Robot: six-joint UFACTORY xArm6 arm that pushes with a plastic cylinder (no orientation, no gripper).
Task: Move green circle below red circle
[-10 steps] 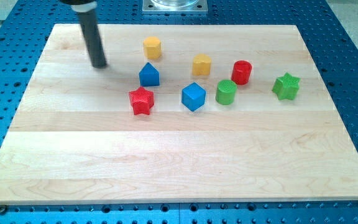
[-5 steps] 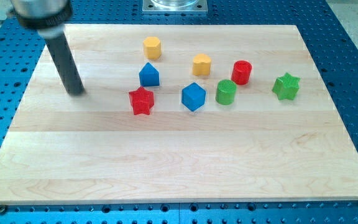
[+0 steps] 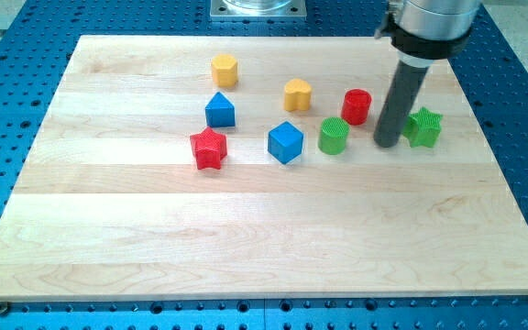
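The arm's dark rod stands over the board's right half, my tip [image 3: 388, 144] planted on the wood between the green circle [image 3: 334, 136] and the green star [image 3: 422, 127]. It sits just beside the star's left edge, and whether the two touch cannot be told from here. The rod carries no pincer at all, so there is nothing to open, close or grip; it ends plainly at the tip, and its metal collar fills the view's top right.

The green circle, the block named in the task, rests a little toward the view's left of the tip, clear of it. The red circle [image 3: 357, 106] stands just above and slightly to the right of the green one, the pair close together but apart.

Farther toward the view's left, a blue cube [image 3: 285, 142] lies beside the green circle, and a yellow block [image 3: 297, 94], its shape hard to read, sits above that cube. Beyond them come a blue house-shaped block [image 3: 220, 110], a red star [image 3: 209, 148] below it, and a yellow hexagonal block [image 3: 225, 70] nearest the view's top.

All rest on a pale wooden board [image 3: 246, 238], which lies on a blue perforated table [image 3: 7, 55].
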